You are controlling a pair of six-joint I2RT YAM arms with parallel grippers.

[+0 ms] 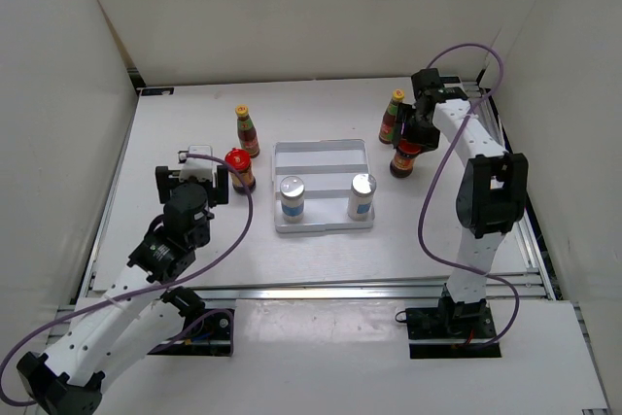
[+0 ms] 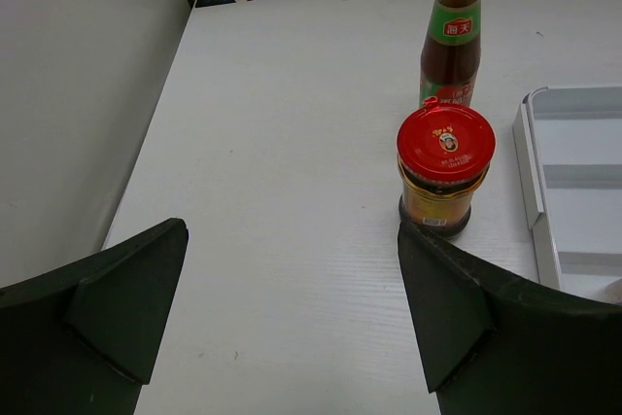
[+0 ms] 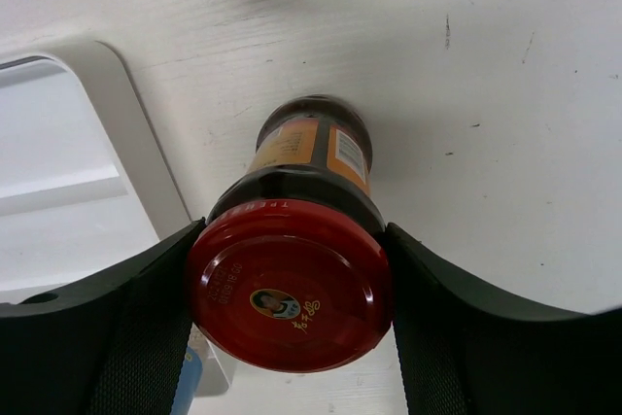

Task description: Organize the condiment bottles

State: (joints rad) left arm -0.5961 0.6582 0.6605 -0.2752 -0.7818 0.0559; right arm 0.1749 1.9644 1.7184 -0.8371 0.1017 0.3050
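Your worktop carries one white ridged tray at centre. Left end effector: fingers spread apart, holding nothing, near-left of the tray. Right end effector: clamped on the red lid of the right jar, just right of the tray. Left sauce bottle: upright, far-left of the tray. Right sauce bottle: far-right. Left jar: beside the tray's left edge. Left shaker and right shaker: upright in the tray's near half.

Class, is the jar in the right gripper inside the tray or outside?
Outside: the jar, clamped by the right gripper, is beside the tray, past its rim.
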